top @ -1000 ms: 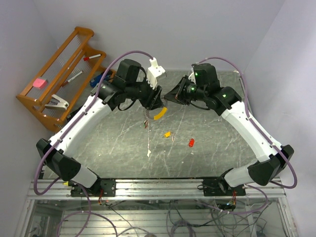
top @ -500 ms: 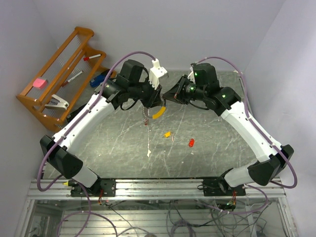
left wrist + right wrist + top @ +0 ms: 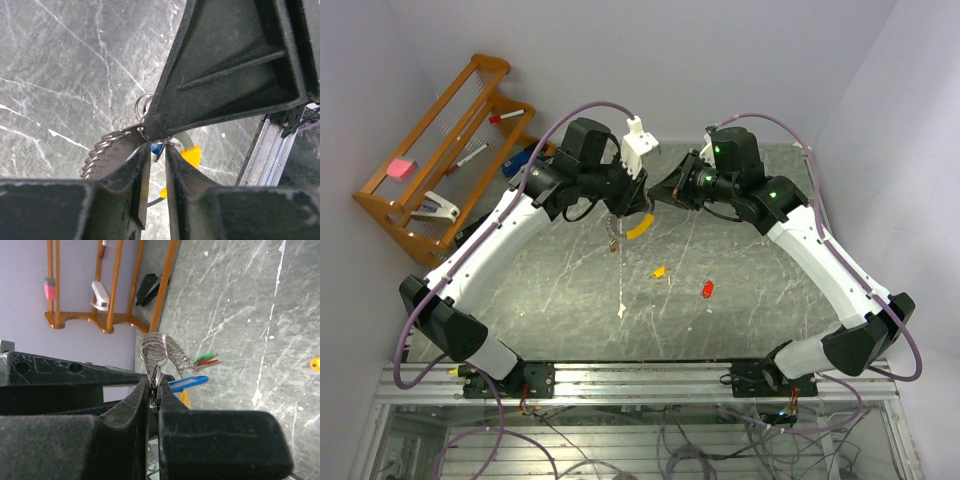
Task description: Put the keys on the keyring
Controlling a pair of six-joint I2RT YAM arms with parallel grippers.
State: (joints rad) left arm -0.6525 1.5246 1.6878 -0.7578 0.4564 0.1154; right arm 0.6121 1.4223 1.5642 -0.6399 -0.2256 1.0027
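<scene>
Left gripper (image 3: 642, 203) edged rightward over veined grey table (image 3: 570, 300) (wooden rack (image 3: 440, 150) far-left).

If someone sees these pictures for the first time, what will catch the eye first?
Over the far middle of the table, the right gripper, shut on the coiled silvery keyring, meets the left gripper nose to nose. A yellow curved piece hangs below them, and a yellow key and a red key lie loose nearer the front edge.

Blue key (image 3: 156, 148) mostly hidden between fingers of left gripper (image 3: 158, 156), lower centre; keyring (image 3: 615, 241) overhead too tiny, just smudge mid-frame.
</scene>
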